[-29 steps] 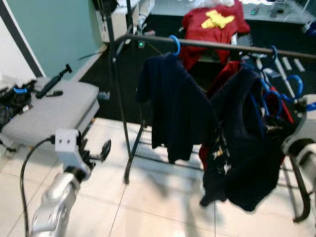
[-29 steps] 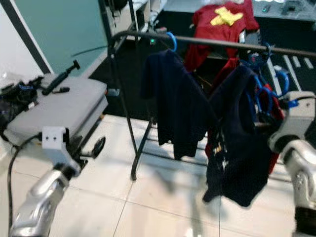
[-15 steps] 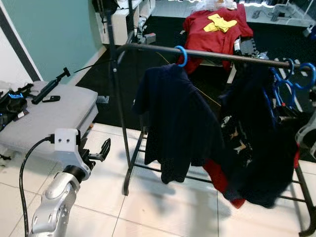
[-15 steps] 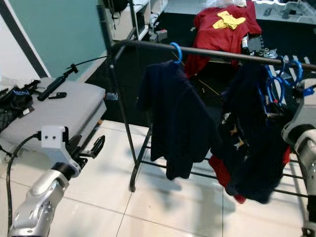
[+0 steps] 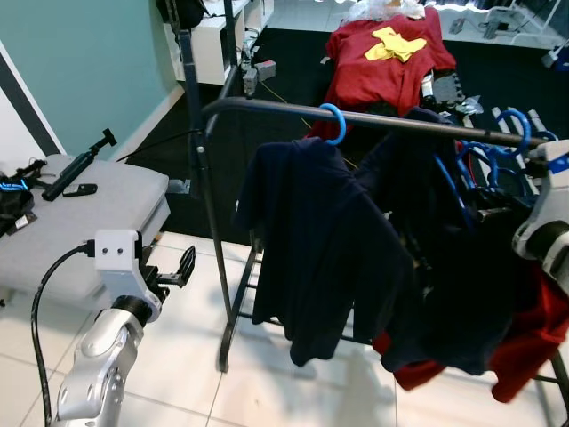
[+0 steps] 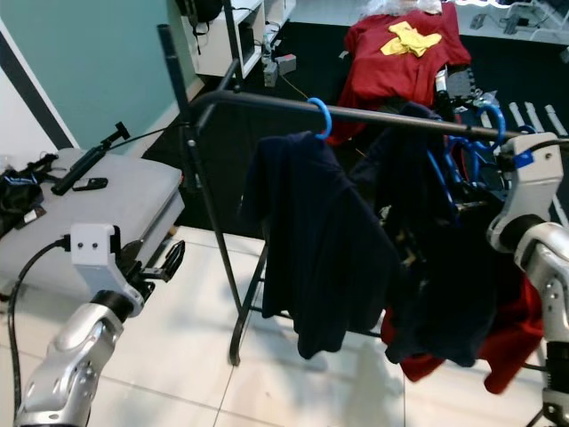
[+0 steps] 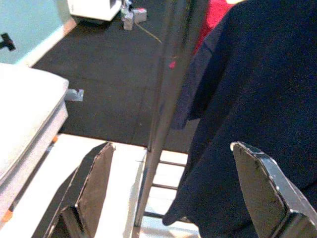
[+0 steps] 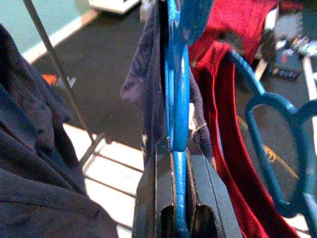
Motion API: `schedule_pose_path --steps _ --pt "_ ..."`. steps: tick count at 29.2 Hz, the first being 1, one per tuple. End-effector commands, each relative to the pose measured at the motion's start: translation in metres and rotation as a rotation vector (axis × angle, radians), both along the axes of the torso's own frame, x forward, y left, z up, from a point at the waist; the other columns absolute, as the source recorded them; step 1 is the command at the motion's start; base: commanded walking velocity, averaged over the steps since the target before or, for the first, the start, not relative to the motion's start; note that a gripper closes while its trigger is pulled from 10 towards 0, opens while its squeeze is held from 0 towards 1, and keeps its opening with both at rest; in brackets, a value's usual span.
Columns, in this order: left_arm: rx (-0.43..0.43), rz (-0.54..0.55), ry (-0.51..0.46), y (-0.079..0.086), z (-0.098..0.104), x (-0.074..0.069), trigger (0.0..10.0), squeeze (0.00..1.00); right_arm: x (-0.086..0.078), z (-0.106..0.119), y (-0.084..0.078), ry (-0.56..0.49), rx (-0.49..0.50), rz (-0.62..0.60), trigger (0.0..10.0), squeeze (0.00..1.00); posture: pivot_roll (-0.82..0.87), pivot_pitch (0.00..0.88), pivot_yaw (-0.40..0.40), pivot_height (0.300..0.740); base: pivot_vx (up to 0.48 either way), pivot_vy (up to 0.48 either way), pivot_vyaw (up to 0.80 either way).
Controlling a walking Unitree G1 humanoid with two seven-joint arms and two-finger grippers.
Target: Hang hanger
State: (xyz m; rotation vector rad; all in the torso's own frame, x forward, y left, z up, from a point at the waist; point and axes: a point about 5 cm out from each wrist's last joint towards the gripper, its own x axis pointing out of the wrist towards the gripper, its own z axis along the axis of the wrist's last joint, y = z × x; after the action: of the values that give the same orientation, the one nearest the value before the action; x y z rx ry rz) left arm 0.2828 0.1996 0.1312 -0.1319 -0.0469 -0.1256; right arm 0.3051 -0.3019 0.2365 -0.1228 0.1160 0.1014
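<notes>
Right gripper [image 8: 179, 198] clamped on a blue hanger [image 8: 177, 99] carrying a dark shirt [image 6: 436, 267], right of frame just under the rail [image 6: 373, 114], hook seemingly not yet over it; left gripper [image 7: 173, 198] apart, idle lower left.

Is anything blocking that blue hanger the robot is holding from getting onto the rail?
Nothing solid visibly does. The right gripper clamps the blue hanger close by the rail, beside other blue hangers already crowding that end.
</notes>
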Motion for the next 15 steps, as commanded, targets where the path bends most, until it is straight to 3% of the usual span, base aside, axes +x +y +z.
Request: schedule_pose_path --steps 1,5,15 --pt "0.006 0.023 0.034 0.005 -0.007 -0.004 10.0 0.00 0.002 0.003 0.005 -0.012 -0.010 0.017 10.0 0.00 -0.02 0.134 -0.013 0.740 0.000 0.000 0.00" --pt "-0.006 0.053 0.044 0.008 -0.008 -0.003 10.0 0.00 0.008 -0.005 -0.001 0.005 -0.010 -0.065 10.0 0.00 -0.02 0.136 -0.011 0.740 0.000 0.000 0.00" --pt "-0.029 0.088 0.042 0.012 -0.007 -0.003 10.0 0.00 0.019 -0.009 -0.001 -0.008 0.036 -0.066 10.0 0.00 -0.01 0.146 -0.014 0.740 0.000 0.000 0.00"
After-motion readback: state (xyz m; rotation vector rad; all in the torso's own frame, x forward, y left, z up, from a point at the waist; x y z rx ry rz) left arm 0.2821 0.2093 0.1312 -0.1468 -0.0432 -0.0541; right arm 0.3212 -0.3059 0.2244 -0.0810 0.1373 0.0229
